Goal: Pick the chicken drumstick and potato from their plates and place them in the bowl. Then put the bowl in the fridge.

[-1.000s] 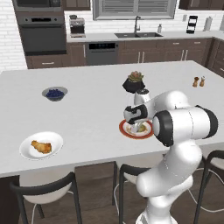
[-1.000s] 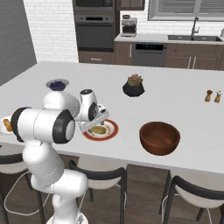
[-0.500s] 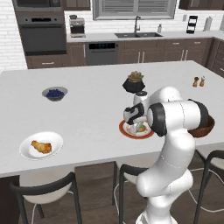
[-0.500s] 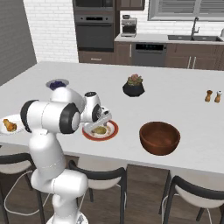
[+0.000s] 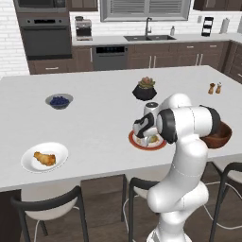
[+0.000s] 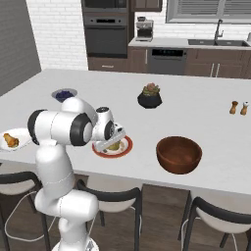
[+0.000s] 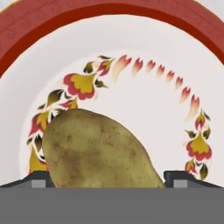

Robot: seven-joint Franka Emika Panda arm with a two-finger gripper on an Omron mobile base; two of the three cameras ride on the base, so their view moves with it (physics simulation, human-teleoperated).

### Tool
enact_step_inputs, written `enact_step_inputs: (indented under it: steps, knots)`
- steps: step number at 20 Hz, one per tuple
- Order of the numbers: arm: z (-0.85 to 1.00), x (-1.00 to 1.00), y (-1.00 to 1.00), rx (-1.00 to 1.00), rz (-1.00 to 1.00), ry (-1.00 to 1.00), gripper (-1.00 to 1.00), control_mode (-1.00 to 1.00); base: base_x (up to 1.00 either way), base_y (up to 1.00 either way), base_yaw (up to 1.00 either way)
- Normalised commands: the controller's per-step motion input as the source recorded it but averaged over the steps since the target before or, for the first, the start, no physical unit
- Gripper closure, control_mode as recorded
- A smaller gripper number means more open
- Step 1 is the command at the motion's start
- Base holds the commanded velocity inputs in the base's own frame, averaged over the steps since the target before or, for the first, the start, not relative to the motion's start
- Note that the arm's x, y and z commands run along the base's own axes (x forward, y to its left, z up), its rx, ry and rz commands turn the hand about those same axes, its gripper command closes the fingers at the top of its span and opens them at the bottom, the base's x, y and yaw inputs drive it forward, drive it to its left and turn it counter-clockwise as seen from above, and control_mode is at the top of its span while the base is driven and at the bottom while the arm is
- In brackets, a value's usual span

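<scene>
Step in hand: potato pickup, grasp not yet confirmed.
Gripper (image 7: 109, 186) down low over red-rim plate (image 7: 109, 17), jaws set wide either side of potato (image 7: 98, 151); contact can't tell. Drumstick (image 5: 45, 158) on white plate, bowl (image 6: 179, 154) well apart. Next, in my judgement: close, lift, carry to bowl.

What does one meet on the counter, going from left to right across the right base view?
White plate with the chicken drumstick → small bowl of blueberries → red-rimmed plate, where the gripper is down over the potato → black plant pot → wooden bowl → salt and pepper shakers.
</scene>
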Motion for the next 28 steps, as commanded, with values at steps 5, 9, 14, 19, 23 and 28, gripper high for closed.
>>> enact_step_inputs:
  steps: [5,9,14,19,23,28]
  knots:
    - [-0.27,-0.36,-0.23,0.0,0.02,0.01,1.0,-1.0,0.0,0.0,0.0]
    - [-0.11,-0.19,-0.3,0.0,0.0,0.03,1.0,-1.0,0.0,0.0,0.0]
    - [0.66,-0.28,-0.69,0.06,0.0,0.0,1.0,-1.0,0.0,0.0,0.0]
    - [0.87,-0.69,-0.72,0.09,-0.03,-0.01,1.0,-1.0,0.0,0.0,0.0]
    - [0.68,-0.65,-0.86,0.01,-0.11,-0.05,1.0,-1.0,0.0,0.0,0.0]
    - [0.53,-0.08,-0.92,0.0,-0.18,-0.01,1.0,-1.0,0.0,0.0,0.0]
